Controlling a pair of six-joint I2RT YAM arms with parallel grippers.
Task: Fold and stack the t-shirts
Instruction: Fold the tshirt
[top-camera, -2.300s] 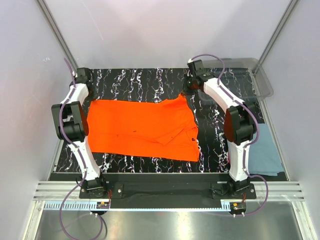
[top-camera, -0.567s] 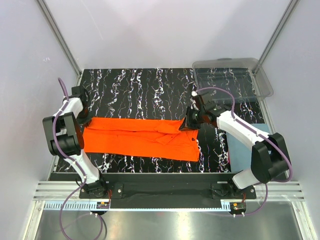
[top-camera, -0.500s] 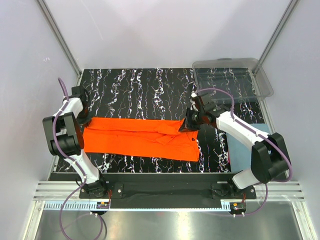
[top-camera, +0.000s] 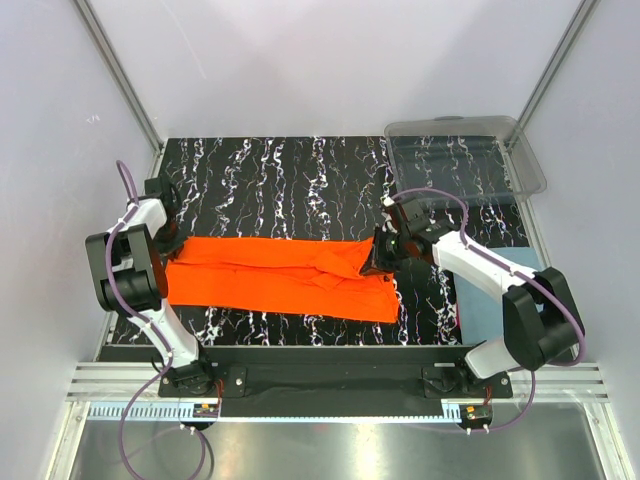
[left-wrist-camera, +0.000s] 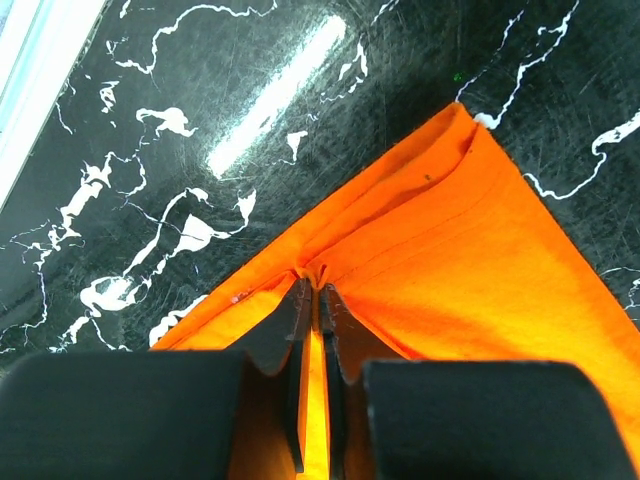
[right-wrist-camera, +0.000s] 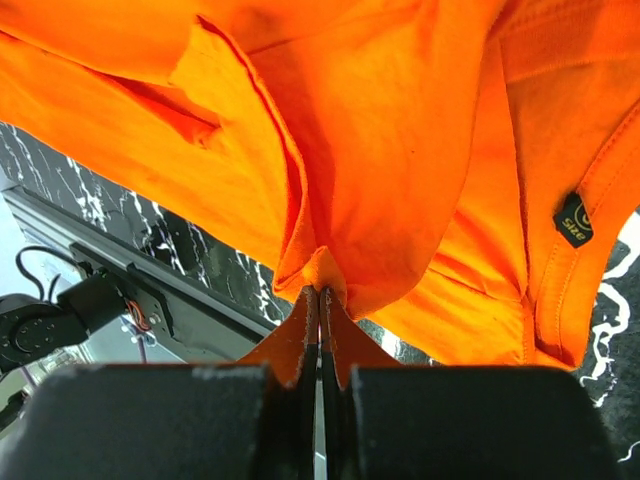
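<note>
Black marbled surface (top-camera: 300, 190) | my left hand (left-wrist-camera: 315, 300) and right hand (right-wrist-camera: 320, 300) each pinch an end of the orange t-shirt (top-camera: 280, 275), folded into a long strip mid-surface | more folds left, no stack yet | blue-grey t-shirt (top-camera: 478, 312) at right, partly hidden under my arm, folded or not I cannot tell

Bright orange t-shirt (top-camera: 280, 275) on my black tabletop (top-camera: 290, 180).
I see white marble veins across the tabletop, a muted blue-grey t-shirt (top-camera: 478, 318), and a black tag (right-wrist-camera: 573, 220) on the orange one.

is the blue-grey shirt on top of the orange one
No, the blue-grey shirt lies apart, right of the orange shirt.
</note>
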